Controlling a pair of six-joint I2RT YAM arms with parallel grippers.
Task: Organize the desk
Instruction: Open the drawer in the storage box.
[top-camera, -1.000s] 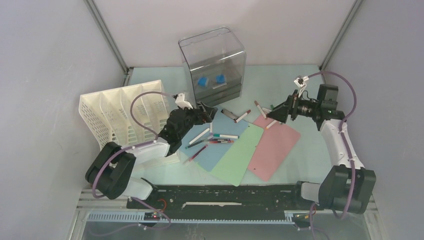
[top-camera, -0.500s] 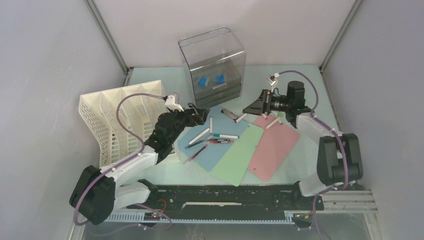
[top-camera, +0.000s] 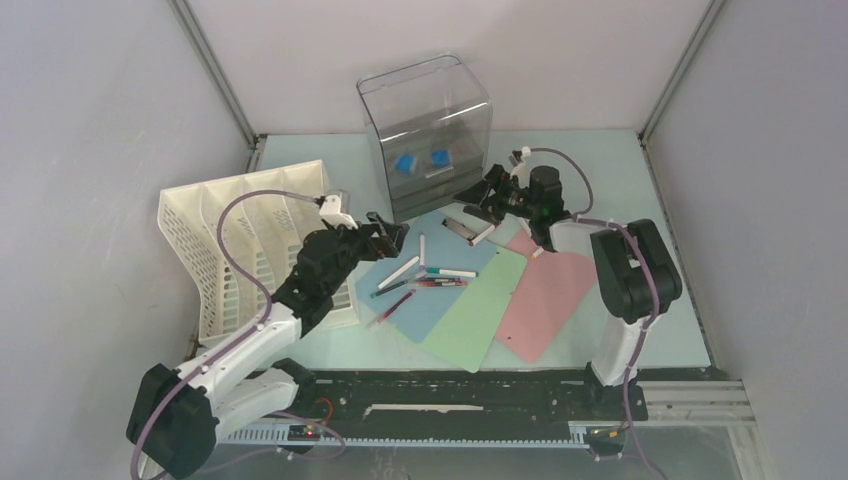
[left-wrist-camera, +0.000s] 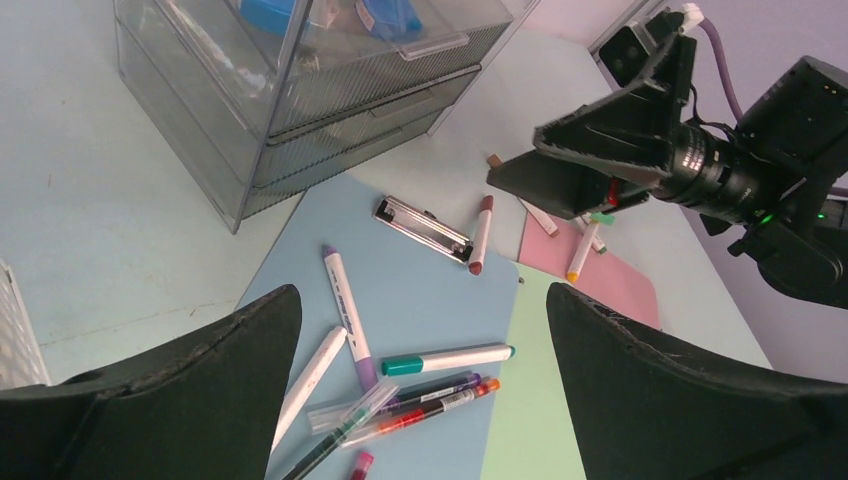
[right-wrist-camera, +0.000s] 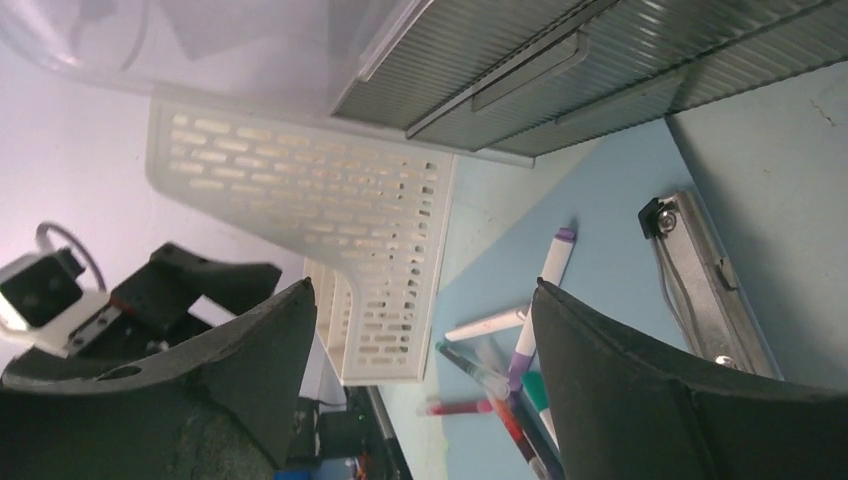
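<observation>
The desk (top-camera: 330, 160) is a pale mint-green top with three sheets on it: blue (top-camera: 440, 300), green (top-camera: 475, 315) and pink (top-camera: 550, 295). Several pens lie on the blue sheet, among them a teal-capped marker (left-wrist-camera: 450, 358), a purple marker (left-wrist-camera: 345, 300) and a white one (left-wrist-camera: 310, 385). A maroon marker (left-wrist-camera: 480, 232) rests against a metal clip (left-wrist-camera: 422, 228). My left gripper (top-camera: 388, 232) hovers open over the blue sheet's left edge, with the pens below its jaws (left-wrist-camera: 420, 300). My right gripper (top-camera: 478, 198) hangs open low near the clip, facing left (right-wrist-camera: 422, 290). Neither holds anything.
A clear plastic drawer box (top-camera: 425, 130) with blue items inside stands at the back middle, close to my right gripper. A white slotted file rack (top-camera: 240, 240) stands at the left beside my left arm. More markers (left-wrist-camera: 585, 250) lie on the pink sheet's far corner.
My right arm has swung left from over the pink sheet to the drawer box's front corner. My left gripper has drawn back slightly left.
</observation>
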